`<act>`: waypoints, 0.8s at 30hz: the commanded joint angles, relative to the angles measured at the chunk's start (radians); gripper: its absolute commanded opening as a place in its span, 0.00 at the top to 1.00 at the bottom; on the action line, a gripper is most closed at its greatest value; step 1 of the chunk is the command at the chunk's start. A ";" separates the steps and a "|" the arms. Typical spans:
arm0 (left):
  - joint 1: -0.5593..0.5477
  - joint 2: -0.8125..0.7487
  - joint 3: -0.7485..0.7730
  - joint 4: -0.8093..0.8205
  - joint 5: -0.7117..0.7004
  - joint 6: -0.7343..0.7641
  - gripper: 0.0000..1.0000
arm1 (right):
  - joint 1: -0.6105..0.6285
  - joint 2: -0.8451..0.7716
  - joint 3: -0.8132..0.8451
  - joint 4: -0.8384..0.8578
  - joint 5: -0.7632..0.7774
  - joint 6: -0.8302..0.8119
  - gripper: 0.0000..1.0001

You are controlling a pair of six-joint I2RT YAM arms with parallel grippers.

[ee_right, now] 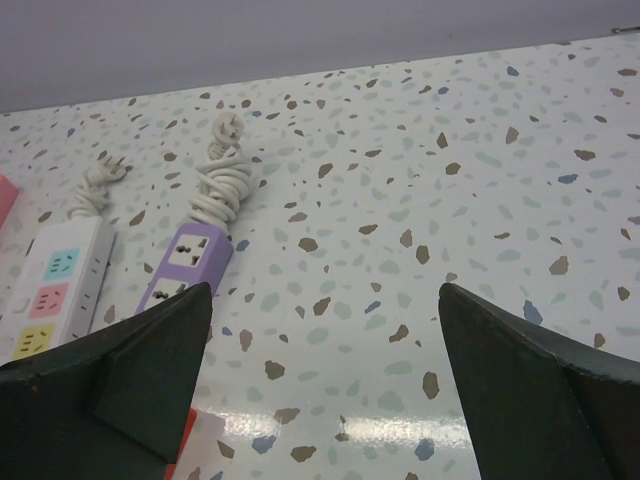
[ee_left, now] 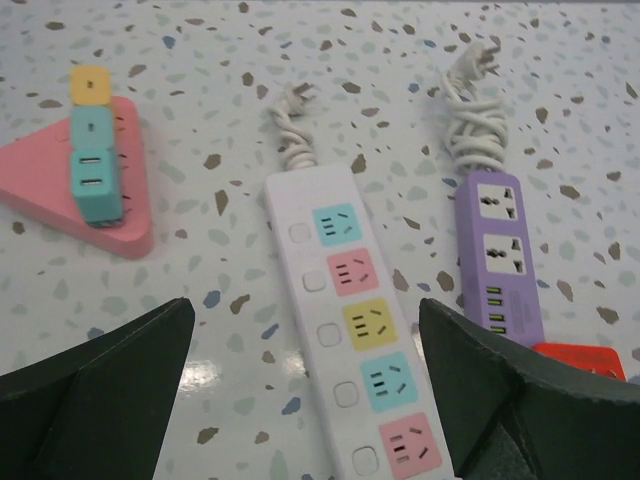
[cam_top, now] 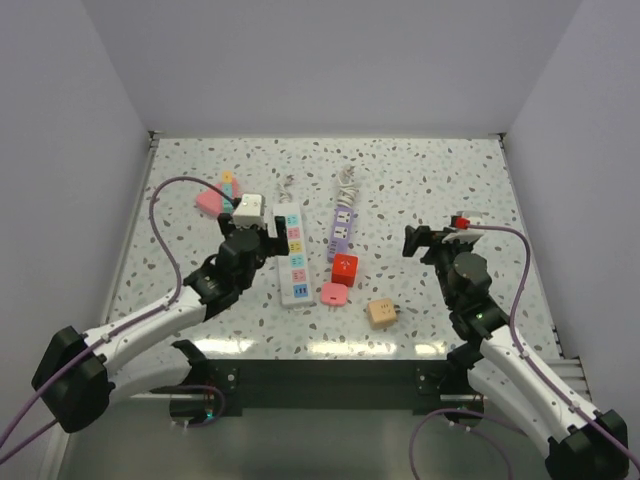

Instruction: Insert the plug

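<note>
Top external view is showing a job not yet begun; no plug is sitting in any socket, so I am judging that picking up, lining up and pushing in are all left to do. The left pincer is hanging spread wide over the long white plastic power strip, pinching nothing; the right pincer is hanging spread wide too, well apart from everything. The red square plastic plug, which I am guessing is the one to push in, is lying on the speckled stone-look table, just beside the near end of the purple plastic power strip; a pink round plug and a tan cube plug are lying near it.

Left wrist view is looking out between two dark, flat-sided fingers standing wide apart; the white strip is looking smooth and shiny, with square sockets in blue, pink and yellow and a small button beside each; its white cord is curling in a tight bundle at the far end; a corner of the red plug is peeking in just beside the purple strip; a pink triangle adapter is lying off to the left.

Right wrist view is showing dark fingers spread wide with only glossy, spotted table between them; the purple strip and its coiled cord are lying far left.
</note>
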 commanded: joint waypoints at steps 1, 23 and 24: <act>-0.069 0.082 0.027 0.111 0.061 -0.010 0.00 | 0.001 0.003 0.000 -0.009 0.040 0.024 0.01; -0.288 0.583 0.269 0.163 0.251 -0.082 0.00 | 0.001 0.002 -0.019 -0.025 0.043 0.041 0.01; -0.288 0.596 0.283 0.158 0.248 -0.084 0.00 | 0.001 0.002 -0.019 -0.025 0.041 0.041 0.01</act>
